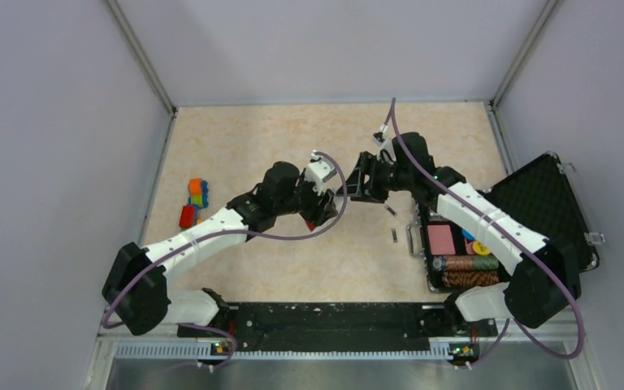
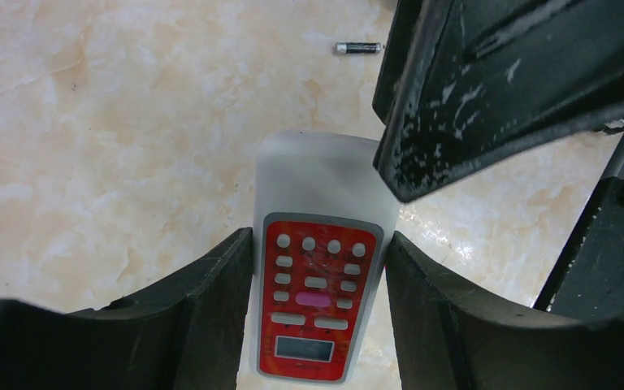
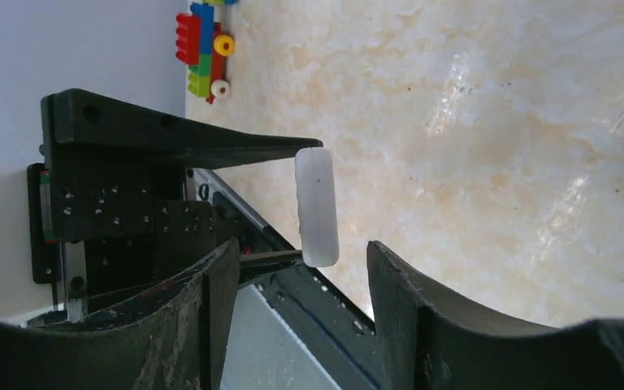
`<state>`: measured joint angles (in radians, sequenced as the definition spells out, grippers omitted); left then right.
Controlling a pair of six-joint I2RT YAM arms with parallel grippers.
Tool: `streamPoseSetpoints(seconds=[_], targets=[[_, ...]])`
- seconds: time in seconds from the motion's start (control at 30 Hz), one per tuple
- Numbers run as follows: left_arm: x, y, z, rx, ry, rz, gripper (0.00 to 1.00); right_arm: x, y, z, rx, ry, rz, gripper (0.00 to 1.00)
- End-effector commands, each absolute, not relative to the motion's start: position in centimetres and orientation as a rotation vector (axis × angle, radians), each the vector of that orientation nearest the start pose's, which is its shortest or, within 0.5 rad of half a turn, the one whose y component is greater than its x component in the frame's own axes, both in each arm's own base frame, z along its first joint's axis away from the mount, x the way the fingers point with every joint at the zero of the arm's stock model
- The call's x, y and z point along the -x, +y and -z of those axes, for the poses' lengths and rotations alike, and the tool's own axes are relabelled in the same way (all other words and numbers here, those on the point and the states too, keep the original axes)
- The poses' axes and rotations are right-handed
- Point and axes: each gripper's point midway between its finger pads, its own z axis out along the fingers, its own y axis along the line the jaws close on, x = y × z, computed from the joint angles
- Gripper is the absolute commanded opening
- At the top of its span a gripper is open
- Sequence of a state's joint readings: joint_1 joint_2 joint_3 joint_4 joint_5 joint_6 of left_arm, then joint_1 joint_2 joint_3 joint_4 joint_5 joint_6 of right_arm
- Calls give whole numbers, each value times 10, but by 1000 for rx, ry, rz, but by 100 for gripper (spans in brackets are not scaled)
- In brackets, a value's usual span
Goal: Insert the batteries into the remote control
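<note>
Gripping the remote control [image 2: 317, 187] by its long edges between the fingers of the left gripper [image 2: 317, 241], with the red keypad turned back toward the wrist and the plain white end jutting forward past the fingertips. Hold that clamp firm and level, with no twisting during the transfer.

Just ahead, at the free white end: the right gripper [image 3: 299, 248], jaws apart and holding nothing. In the left wrist view, one of its black fingers across the remote's far corner; touching or merely in front, cannot tell.

Judged as a handover or regrip to reach the battery recess, unseen here and presumably on the face turned away. Square the open fingers to the narrow edges first. Then close gently on the white end only, clear of the left fingertips.

Farther on and below, loose on the table [image 1: 292, 146]: the batteries [image 1: 389, 210], near each other and well apart from both grippers. Leave alone until the recess faces up.

Pose: both arms stretched forward and bent inward, wrists nose to nose over mid-table, apparently lifted off the surface.
</note>
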<state>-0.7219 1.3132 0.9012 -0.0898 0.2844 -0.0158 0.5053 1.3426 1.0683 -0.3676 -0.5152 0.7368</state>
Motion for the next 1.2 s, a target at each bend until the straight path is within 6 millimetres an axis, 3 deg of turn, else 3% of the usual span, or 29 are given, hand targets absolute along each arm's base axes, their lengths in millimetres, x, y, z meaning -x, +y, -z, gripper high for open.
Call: streamPoseSetpoints(seconds=[0.0, 0.23, 0.47, 0.53, 0.57, 0.63, 0.73, 0.9, 1.07, 1.17], targets=[[-268, -306, -206, -948, 1817, 667, 0, -255, 278, -222, 72, 2391, -1175, 57], [-252, -315, -198, -1024, 1804, 639, 0, -248, 280, -201, 62, 2416, -1139, 38], [-244, -316, -210, -993, 1779, 651, 1, -247, 288, -205, 77, 2392, -1213, 17], [-245, -316, -215, -960, 1786, 656, 10, -245, 290, -207, 86, 2390, -1236, 2], [-248, -314, -217, -931, 1801, 643, 24, -243, 291, -209, 95, 2385, -1252, 0], [-255, -305, -222, -882, 1828, 578, 51, -240, 293, -215, 86, 2373, -1298, 0], [-256, -289, -235, -889, 1812, 490, 65, -239, 296, -231, 36, 2360, -1351, 0], [-251, -264, -256, -959, 1638, 376, 69, -246, 303, -250, -141, 2374, -1451, 0], [-229, -251, -272, -1076, 1211, 298, 70, -252, 310, -262, -335, 2397, -1550, 0], [-215, -246, -264, -1145, 1063, 257, 69, -256, 312, -274, -463, 2387, -1592, 0]])
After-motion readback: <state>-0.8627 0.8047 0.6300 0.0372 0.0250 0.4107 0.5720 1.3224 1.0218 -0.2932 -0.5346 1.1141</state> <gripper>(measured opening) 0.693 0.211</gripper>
